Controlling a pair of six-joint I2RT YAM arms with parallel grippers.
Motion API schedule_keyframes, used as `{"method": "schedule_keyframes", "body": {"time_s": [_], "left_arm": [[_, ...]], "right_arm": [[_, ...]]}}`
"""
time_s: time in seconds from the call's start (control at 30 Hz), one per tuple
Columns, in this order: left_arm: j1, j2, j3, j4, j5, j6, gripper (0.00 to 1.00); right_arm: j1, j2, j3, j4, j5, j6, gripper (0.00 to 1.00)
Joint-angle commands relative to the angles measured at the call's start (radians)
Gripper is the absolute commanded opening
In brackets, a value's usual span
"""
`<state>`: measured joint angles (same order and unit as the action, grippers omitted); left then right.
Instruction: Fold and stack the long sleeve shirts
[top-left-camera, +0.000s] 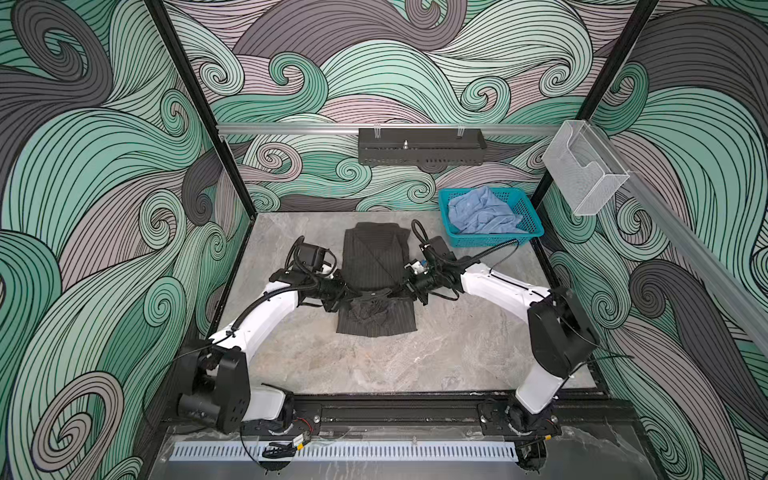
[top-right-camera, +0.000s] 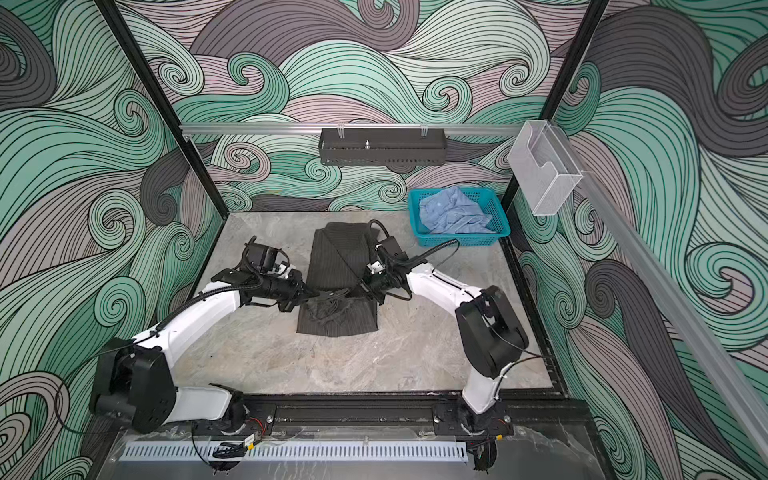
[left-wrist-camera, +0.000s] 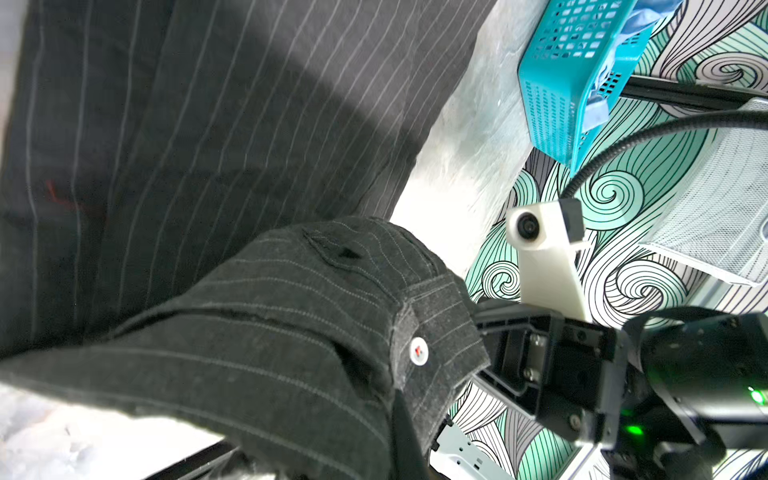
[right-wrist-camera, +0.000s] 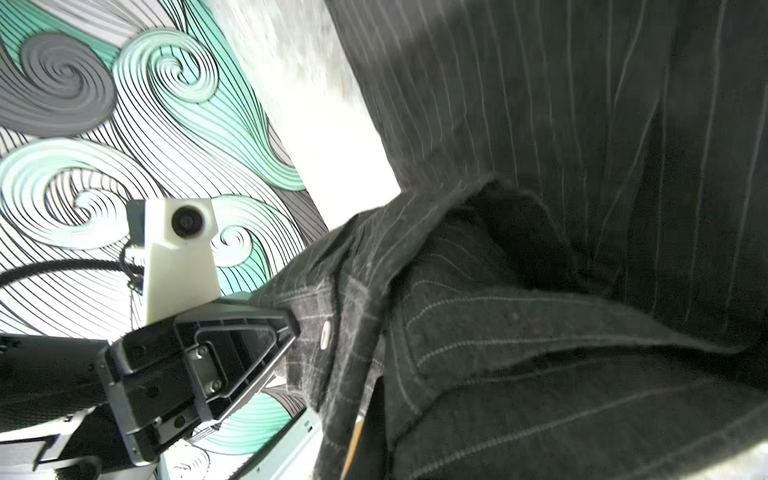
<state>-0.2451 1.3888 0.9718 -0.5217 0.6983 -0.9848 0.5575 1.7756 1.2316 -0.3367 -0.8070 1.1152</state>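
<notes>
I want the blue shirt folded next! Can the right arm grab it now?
Probably not yet: the right hand is shut on the dark pinstriped shirt. The light blue shirt lies uncovered in the teal basket.

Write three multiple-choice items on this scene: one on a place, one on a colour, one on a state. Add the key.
1. The light blue shirt lies: A on the table; B in the basket; C over an arm.
2. The basket is: A teal; B red; C white.
3. Both arms' jaws are: A open; B shut on the pinstriped shirt; C shut on the blue shirt.
Key: B, it is heaped inside the mesh; A, teal in both top views; B, wrist views show striped cloth pinched.
</notes>
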Motion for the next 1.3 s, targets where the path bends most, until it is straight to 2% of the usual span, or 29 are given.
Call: {"method": "schedule_keyframes", "body": {"time_s": [0.0, 0.23, 0.47, 0.53, 0.6, 0.67, 0.8, 0.83, 0.87, 1.0, 1.17, 1.27], "left_arm": [[0.033, 0.073, 0.055, 0.009, 0.062, 0.064, 0.0], [0.05, 0.251, 0.124, 0.046, 0.085, 0.087, 0.0], [0.078, 0.39, 0.16, 0.09, 0.09, 0.081, 0.01], [0.082, 0.427, 0.178, 0.091, 0.087, 0.079, 0.17], [0.089, 0.449, 0.189, 0.098, 0.089, 0.07, 0.23], [0.1, 0.452, 0.191, 0.117, 0.084, 0.059, 0.34], [0.124, 0.453, 0.217, 0.11, 0.084, 0.059, 0.5], [0.129, 0.449, 0.23, 0.093, 0.081, 0.069, 0.55], [0.135, 0.444, 0.239, 0.076, 0.081, 0.078, 0.58], [0.167, 0.373, 0.255, 0.003, 0.066, 0.122, 0.66], [0.19, 0.269, 0.23, -0.123, 0.035, 0.213, 0.68], [0.18, 0.193, 0.156, -0.153, 0.015, 0.239, 0.68]], "right_arm": [[-0.031, 0.052, 0.062, 0.046, -0.04, -0.003, 0.04], [-0.075, 0.199, 0.139, 0.085, -0.054, 0.007, 0.04], [-0.115, 0.291, 0.128, 0.146, -0.035, 0.029, 0.08], [-0.127, 0.303, 0.106, 0.181, -0.028, 0.049, 0.09], [-0.138, 0.309, 0.084, 0.206, -0.014, 0.069, 0.11], [-0.147, 0.313, 0.075, 0.229, -0.001, 0.085, 0.12], [-0.165, 0.315, 0.068, 0.259, 0.025, 0.113, 0.29], [-0.168, 0.309, 0.064, 0.276, 0.03, 0.124, 0.39], [-0.171, 0.3, 0.064, 0.274, 0.037, 0.124, 0.43], [-0.177, 0.237, 0.071, 0.206, 0.063, 0.055, 0.53], [-0.174, 0.109, 0.013, 0.121, 0.104, -0.032, 0.6], [-0.172, 0.027, -0.028, 0.05, 0.14, -0.097, 0.62]]}}
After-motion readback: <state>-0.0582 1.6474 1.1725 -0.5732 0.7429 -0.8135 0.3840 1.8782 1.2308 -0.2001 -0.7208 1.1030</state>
